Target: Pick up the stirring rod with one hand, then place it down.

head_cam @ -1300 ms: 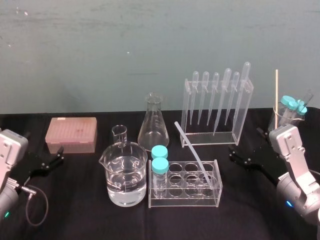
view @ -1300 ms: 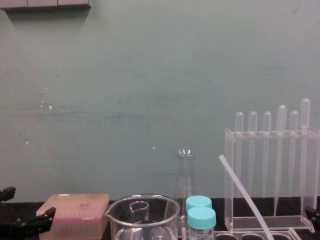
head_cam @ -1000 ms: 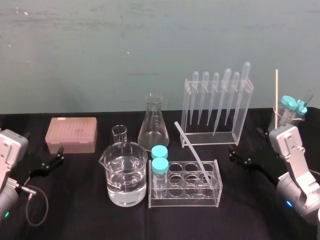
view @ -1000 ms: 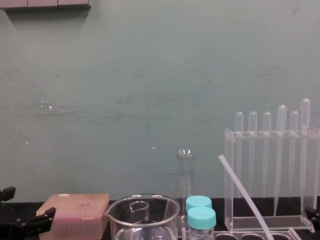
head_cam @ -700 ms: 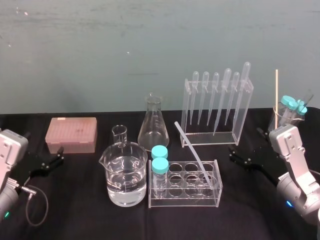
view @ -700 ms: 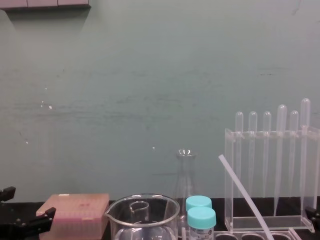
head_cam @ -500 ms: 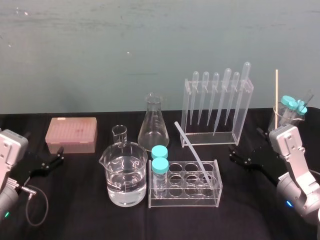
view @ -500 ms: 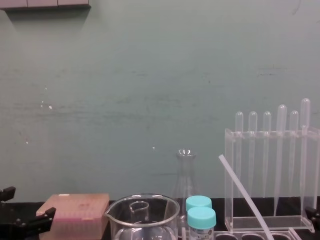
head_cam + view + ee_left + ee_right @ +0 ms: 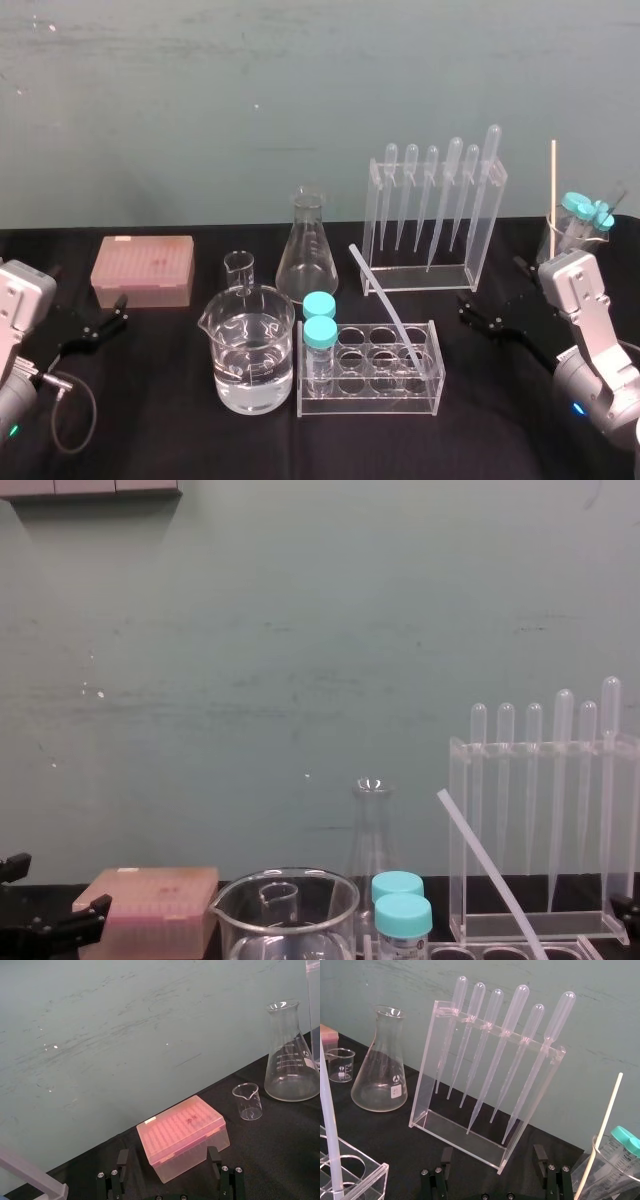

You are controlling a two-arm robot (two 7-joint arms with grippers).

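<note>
The stirring rod (image 9: 383,294) is a thin translucent-white stick. It leans up and to the left out of the clear tube rack (image 9: 372,388) at the table's middle, and shows too as the rod (image 9: 490,875) and the rod (image 9: 329,1125). My right gripper (image 9: 492,292) hovers open and empty to the right of that rack, a good hand's width from the rod; its fingers (image 9: 446,1157) stand wide apart. My left gripper (image 9: 105,320) rests open at the far left, in front of the pink box, holding nothing.
A water-filled beaker (image 9: 252,350), a small beaker (image 9: 239,270) and a conical flask (image 9: 305,250) stand left of the rod. Two blue-capped vials (image 9: 320,335) sit in the rack. A pipette stand (image 9: 430,215) is behind; a pink tip box (image 9: 143,268) back left; a jar of capped tubes (image 9: 578,225) far right.
</note>
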